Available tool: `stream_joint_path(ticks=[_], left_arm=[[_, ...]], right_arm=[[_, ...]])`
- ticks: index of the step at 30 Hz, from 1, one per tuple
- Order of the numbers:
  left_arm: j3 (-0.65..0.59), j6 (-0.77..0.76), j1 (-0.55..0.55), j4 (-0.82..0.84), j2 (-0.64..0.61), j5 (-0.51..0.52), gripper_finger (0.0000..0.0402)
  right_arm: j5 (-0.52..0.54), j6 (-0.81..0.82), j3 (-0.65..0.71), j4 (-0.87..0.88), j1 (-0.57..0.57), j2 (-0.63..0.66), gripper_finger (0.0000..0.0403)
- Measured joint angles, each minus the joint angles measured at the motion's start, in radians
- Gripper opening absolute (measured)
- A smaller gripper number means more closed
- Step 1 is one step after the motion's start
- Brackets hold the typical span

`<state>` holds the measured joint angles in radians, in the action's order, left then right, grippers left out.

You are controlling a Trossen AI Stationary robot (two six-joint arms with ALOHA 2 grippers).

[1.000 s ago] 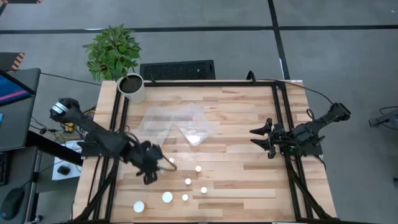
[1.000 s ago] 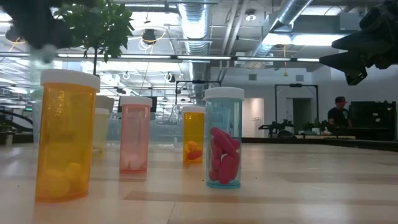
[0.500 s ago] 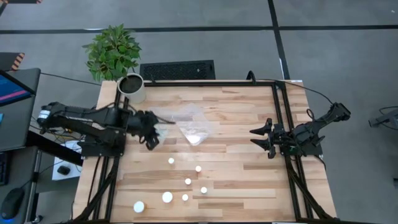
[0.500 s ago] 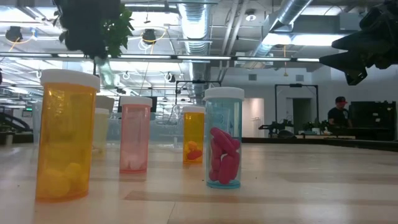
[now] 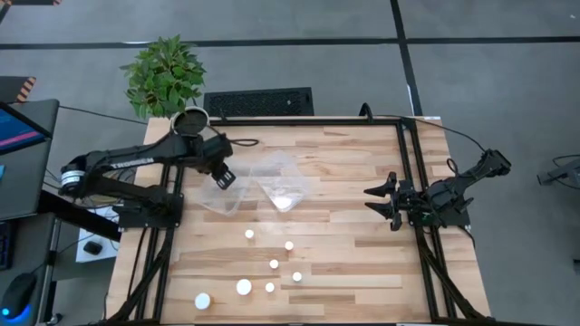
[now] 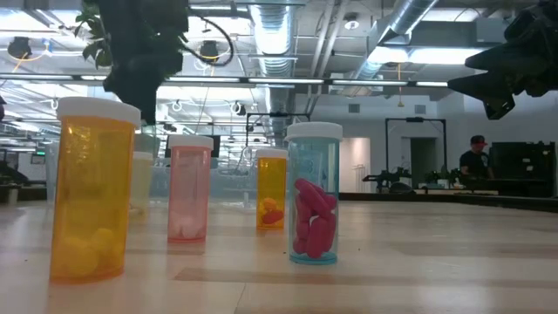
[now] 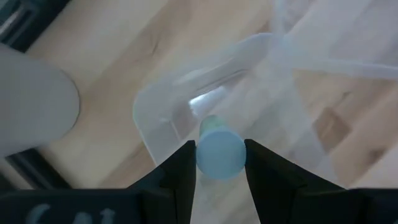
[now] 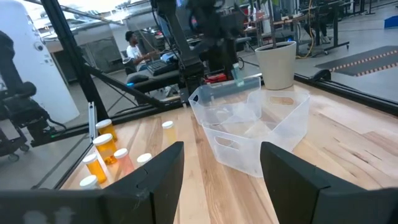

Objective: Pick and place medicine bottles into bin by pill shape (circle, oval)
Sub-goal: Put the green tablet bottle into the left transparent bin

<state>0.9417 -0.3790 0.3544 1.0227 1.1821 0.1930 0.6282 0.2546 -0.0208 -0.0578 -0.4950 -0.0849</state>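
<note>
My left gripper [image 5: 223, 174] hangs over the left one of two clear bins [image 5: 228, 192], shut on a small medicine bottle with a pale round cap [image 7: 220, 153]. The second clear bin [image 5: 286, 188] stands beside the first, toward the table's right. Several white-capped medicine bottles [image 5: 273, 263] stand upright on the near part of the table. In the low view they show as orange [image 6: 91, 192], pink [image 6: 190, 190] and blue [image 6: 313, 194]. My right gripper [image 5: 381, 201] waits open at the table's right side, level, with nothing between its fingers. My left gripper pinches the bottle between its two fingers [image 7: 181, 169] at the sides of the cap [image 7: 205, 163]. The fingers come from above, slanting down. The bottle is lifted clear, cap up toward the wrist and body [image 7: 209, 124] pointing down at the bin's corner.
A white plant pot [image 5: 191, 127] with a green plant stands at the far left corner, close to my left gripper. A black frame [image 5: 410, 181] runs along the table's left and right sides. Bare wood lies between the bins and the standing bottles.
My left gripper has swung from the near left, beside the standing bottles, toward the far edge. It now hangs over the left bin and has turned on the way. It has stayed shut on the bottle, carried clear of the table.
</note>
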Motion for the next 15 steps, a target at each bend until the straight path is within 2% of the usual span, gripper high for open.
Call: stream_joint_path(ticks=[8, 15], left_arm=[[0.000, -0.009, 0.019, 0.000, 0.140, 0.030, 0.0116], [0.000, -0.053, 0.019, -0.003, 0.208, 0.032, 0.0116]], right_arm=[[0.000, 0.000, 0.000, 0.000, 0.000, 0.000, 0.0226], [0.000, 0.000, 0.000, 0.000, 0.000, 0.000, 0.0226]])
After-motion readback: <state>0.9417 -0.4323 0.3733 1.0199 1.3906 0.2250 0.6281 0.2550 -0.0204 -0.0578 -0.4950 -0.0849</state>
